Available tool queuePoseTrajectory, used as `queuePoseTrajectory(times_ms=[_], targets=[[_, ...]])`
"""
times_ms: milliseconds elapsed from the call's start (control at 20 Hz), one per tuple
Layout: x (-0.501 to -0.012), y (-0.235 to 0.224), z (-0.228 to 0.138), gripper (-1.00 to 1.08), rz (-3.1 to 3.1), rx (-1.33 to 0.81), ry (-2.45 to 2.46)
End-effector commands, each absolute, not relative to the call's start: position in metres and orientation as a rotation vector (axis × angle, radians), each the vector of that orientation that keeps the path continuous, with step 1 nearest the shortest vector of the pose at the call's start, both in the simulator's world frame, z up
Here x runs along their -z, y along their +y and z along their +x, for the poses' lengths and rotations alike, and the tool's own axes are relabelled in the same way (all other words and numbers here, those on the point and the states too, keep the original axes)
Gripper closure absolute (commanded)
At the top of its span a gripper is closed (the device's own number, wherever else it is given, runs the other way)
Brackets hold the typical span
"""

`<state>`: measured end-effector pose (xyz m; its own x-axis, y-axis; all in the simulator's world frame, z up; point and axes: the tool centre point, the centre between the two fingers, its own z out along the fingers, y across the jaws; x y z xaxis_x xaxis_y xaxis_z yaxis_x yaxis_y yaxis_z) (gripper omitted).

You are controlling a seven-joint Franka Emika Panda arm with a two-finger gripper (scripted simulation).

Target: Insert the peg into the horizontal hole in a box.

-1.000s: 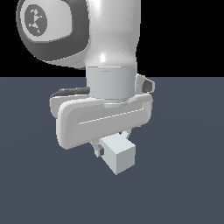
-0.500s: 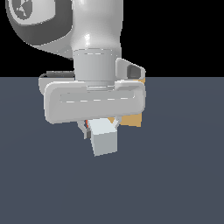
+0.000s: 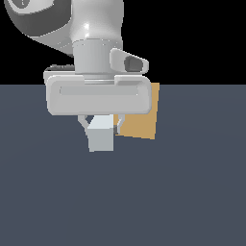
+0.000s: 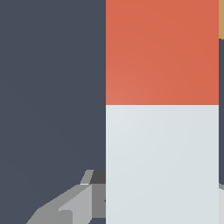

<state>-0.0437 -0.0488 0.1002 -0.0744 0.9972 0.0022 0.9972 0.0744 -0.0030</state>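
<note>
My gripper (image 3: 101, 126) is shut on the peg (image 3: 101, 135). In the exterior view only the peg's pale square end shows, pointing at the camera, below the wide grey hand. The tan-orange box (image 3: 142, 121) stands behind the hand, toward the exterior view's right, partly covered by it. The hole is hidden. In the wrist view the peg (image 4: 162, 109) fills the frame lengthwise, red part beyond the pale part. A grey finger (image 4: 72, 203) sits beside the pale part. A thin tan strip of the box (image 4: 221, 17) shows at the frame's edge past the red end.
A flat dark grey-blue floor (image 3: 192, 192) spreads around the hand and box. The arm's large white links (image 3: 96, 33) rise above the hand against a black background.
The hand with the peg has shifted toward the exterior view's left and upward in the picture. More of the tan box now shows on the hand's right side.
</note>
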Motion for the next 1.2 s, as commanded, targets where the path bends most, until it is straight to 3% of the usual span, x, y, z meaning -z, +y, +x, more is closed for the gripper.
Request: queuePoseTrajectory(times_ms=[0, 1150], targets=[[-0.108, -0.043, -0.046, 1.08, -2.204, 0.003, -2.238], [-0.135, -0.01, -0.054, 1.08, -2.493, 0.0, -1.912]])
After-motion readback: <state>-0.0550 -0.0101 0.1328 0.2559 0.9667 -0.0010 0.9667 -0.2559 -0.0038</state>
